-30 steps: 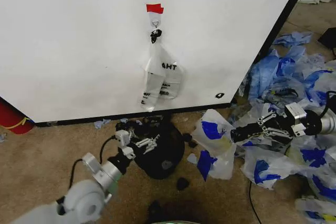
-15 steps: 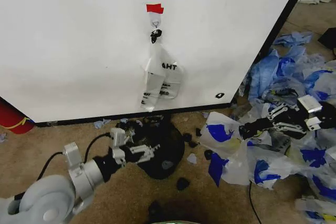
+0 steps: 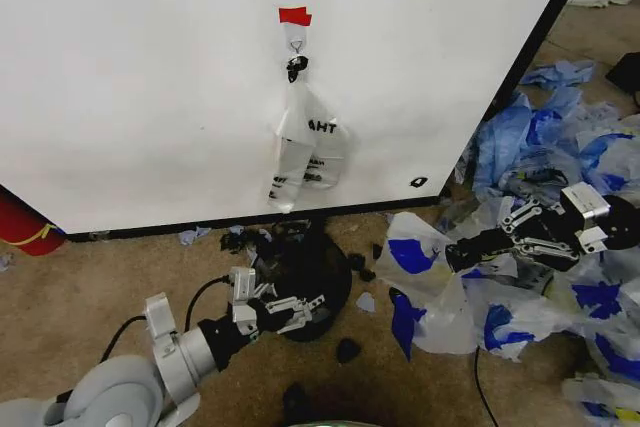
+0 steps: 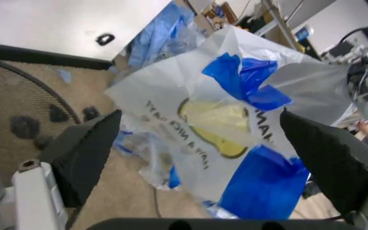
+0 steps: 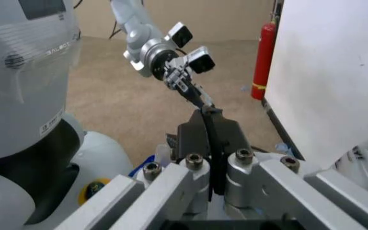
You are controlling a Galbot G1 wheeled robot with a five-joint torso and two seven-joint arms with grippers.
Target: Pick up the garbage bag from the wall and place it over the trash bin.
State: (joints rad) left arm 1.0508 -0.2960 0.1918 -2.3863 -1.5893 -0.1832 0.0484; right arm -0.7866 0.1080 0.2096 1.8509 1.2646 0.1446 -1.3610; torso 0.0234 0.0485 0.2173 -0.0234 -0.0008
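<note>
The right gripper (image 3: 458, 253) is clamped on the upper edge of the garbage bag (image 3: 425, 282), its fingers pressed flat together in the right wrist view with the thin plastic pinched between them. The bag hangs below and just ahead of this gripper, its blue patches and part of the yellow smiley face being seen, and its lower end hangs free above the carpet (image 3: 90, 287). The left wrist view shows the same bag (image 4: 235, 129) directly in front of the left gripper, with black lettering around the yellow face.

The left gripper (image 3: 300, 312) is held low over the near rim of the trash bin (image 3: 315, 272), with its fingers spread apart and nothing between them. The bin stands just beyond and beneath this gripper, and the garbage bag lies to its right, apart from the bin.

Behind the bin, the wall (image 3: 150, 77) is seen with a red tape piece (image 3: 294, 16) above a metal hook (image 3: 296, 45), from which a narrower white bag (image 3: 303, 147) with black lettering hangs. A heap of blue and white plastic bags (image 3: 560, 137) is spread behind and around the right gripper. A red fire extinguisher (image 3: 20, 222) stands at the wall's left end, well away from the left gripper.
</note>
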